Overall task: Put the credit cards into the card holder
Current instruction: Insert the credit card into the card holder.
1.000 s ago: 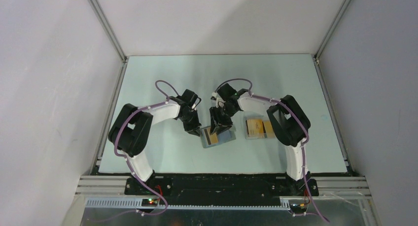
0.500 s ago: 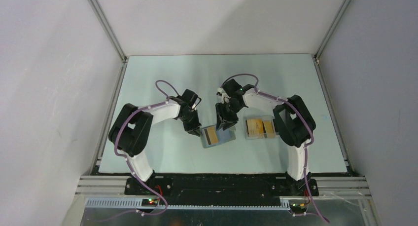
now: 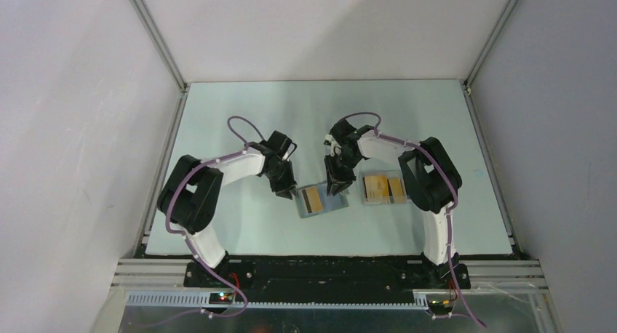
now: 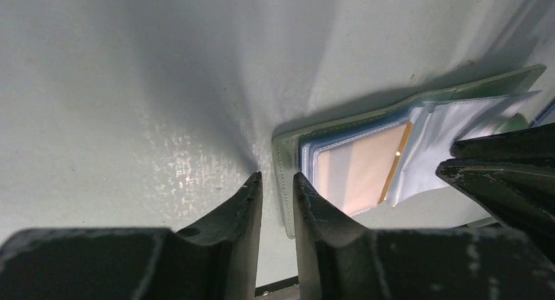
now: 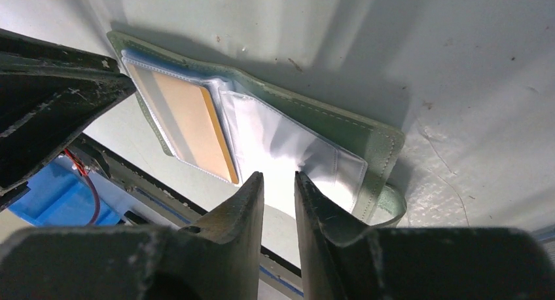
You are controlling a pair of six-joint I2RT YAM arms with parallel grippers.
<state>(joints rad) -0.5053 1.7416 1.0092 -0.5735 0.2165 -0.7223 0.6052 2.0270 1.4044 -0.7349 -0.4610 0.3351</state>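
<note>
right gripper [image 5: 278, 177] has slid right off the orange card [image 5: 186, 116], now in the open card holder [image 5: 366, 139] mid-table, jaws a crack apart, empty; i cannot tell if the left gripper [image 4: 275, 177] pinches the holder's left edge; next, close the right gripper at the holder and keep working there with both.

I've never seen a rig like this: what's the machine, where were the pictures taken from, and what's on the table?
Two robot arms bolted to a table. One picture looks down from overhead; the other two come from a camera on each wrist. The left claw and right claw, both nearly closed, are at an open green card holder with an orange card in one sleeve. A clear tray beside it holds more cards. Whether either claw grips anything, I cannot tell.
</note>
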